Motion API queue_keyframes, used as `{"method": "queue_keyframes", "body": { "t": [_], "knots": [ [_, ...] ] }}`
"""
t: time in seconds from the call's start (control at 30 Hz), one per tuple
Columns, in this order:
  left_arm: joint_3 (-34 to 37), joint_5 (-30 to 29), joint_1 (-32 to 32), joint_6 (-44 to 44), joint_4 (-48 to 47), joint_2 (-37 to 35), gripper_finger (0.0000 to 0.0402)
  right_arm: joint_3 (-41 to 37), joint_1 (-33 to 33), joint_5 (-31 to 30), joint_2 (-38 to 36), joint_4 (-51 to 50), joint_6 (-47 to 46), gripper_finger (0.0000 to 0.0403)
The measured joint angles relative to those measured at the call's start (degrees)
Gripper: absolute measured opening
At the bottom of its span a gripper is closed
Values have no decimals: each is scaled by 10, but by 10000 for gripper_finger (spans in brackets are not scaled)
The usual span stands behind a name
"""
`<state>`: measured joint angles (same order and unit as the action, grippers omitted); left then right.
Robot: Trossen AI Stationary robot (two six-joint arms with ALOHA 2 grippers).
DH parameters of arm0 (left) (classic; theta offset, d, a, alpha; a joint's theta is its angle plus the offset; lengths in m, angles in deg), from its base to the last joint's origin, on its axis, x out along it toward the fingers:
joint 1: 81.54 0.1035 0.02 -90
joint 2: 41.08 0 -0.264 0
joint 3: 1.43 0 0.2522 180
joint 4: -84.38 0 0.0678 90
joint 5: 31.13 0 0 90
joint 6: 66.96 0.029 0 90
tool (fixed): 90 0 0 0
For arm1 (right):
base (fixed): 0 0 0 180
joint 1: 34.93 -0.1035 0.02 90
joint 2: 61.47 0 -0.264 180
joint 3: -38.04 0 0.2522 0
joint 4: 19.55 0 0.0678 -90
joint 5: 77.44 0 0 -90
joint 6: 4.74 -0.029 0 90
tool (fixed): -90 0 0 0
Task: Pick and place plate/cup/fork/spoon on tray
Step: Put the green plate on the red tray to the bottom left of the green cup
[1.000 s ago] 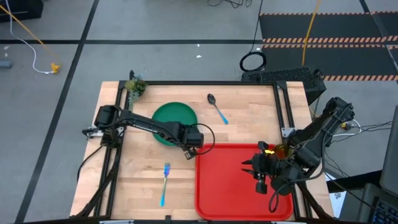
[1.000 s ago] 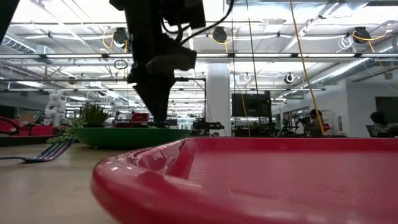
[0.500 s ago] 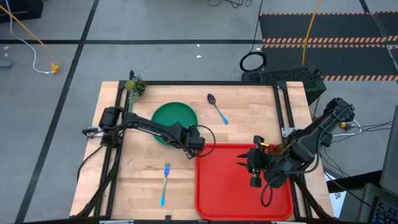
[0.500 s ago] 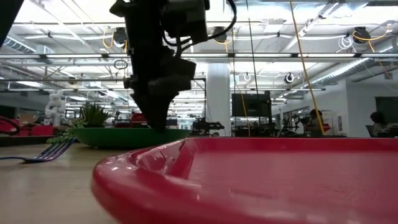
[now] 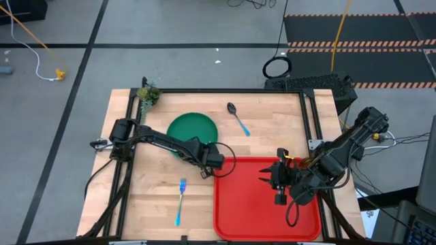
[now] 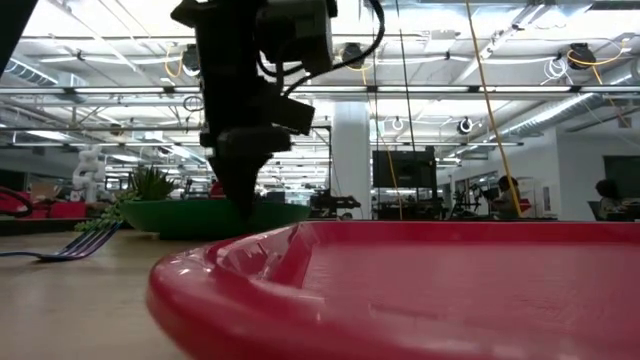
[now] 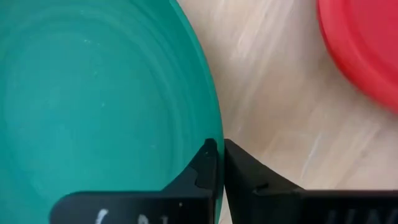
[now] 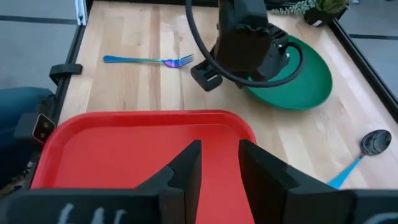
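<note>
- The tray [image 5: 248, 204] is bare inside; nothing is placed on it yet.
- The plate [image 5: 189, 129] is on the table beside the tray, and its rim is pinched by the left gripper [image 7: 218, 163], jaws nearly closed.
- The fork [image 5: 180, 199] and spoon [image 5: 237, 117] are left on the wood.
- No cup is seen.
- The right gripper [image 8: 219, 163] is held over the tray, jaws narrow and empty.

High view: overhead, straight down on the whole tabletop [image 5: 272, 116]. Low view: tabletop height, level, tray [image 6: 400, 290] rim close. Left wrist view: very near the plate [image 7: 93, 99]. Right wrist view: above the tray, facing the plate. All share tray and plate.
</note>
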<state>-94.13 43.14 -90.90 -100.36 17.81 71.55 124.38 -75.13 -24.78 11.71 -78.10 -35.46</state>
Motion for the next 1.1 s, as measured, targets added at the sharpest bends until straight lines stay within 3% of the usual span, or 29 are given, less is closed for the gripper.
{"method": "queue_keyframes", "body": {
  "t": [0.23, 0.53, 0.73, 1.1],
  "knots": [
    [0, 9, -44, 40, -30, -55, 8, 0, 0, 0, -12, 0, 0, 100],
    [-22, -41, -129, 117, -32, -120, 7, 0, 1, -2, -12, 0, 5, 100],
    [-103, -79, -191, 215, -16, -105, 7, 0, 9, -24, -12, -5, 17, 100],
    [-211, -77, -242, 397, 40, -15, 7, 0, 10, -16, -12, 62, 69, 100]
  ]
}}
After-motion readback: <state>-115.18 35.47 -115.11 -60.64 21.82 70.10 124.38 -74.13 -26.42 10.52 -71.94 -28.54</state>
